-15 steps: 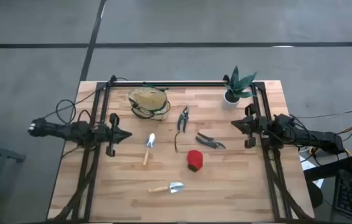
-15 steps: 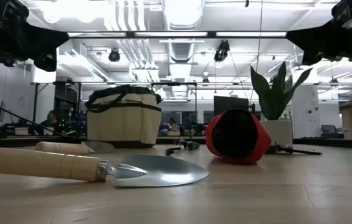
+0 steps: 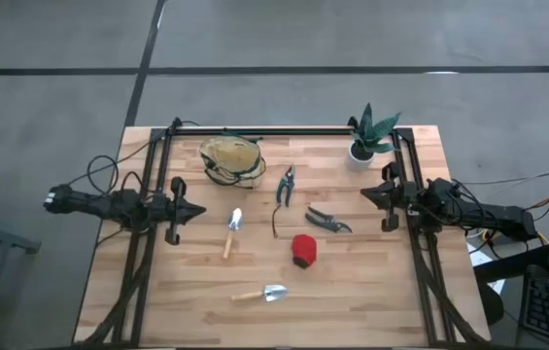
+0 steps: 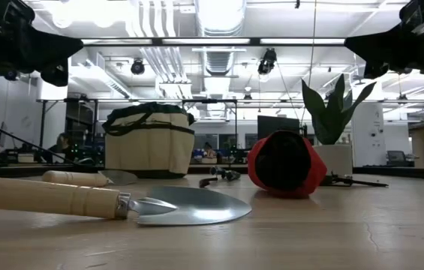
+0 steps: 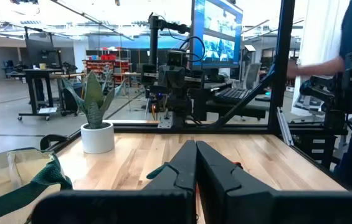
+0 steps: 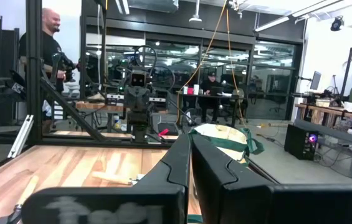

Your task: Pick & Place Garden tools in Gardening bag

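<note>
The tan gardening bag (image 3: 232, 158) stands on its base at the table's far middle, also seen in the low view (image 4: 150, 142). Garden tools lie flat on the table. These are two wooden-handled trowels (image 3: 232, 231) (image 3: 261, 294), two dark pruning shears (image 3: 286, 185) (image 3: 327, 221), a thin dark stick (image 3: 274, 226) and a red chunky piece (image 3: 303, 250). My left gripper (image 3: 196, 209) hovers shut at the table's left side, pointing level toward the tools. My right gripper (image 3: 366, 195) hovers shut at the right side, facing it. Each wrist view shows its fingertips together (image 5: 195, 163) (image 6: 190, 158).
A green plant in a white pot (image 3: 366, 138) stands at the far right corner. A dark frame runs along the table's left, far and right edges (image 3: 284, 130). A person (image 6: 48, 50) stands beyond the table's near side.
</note>
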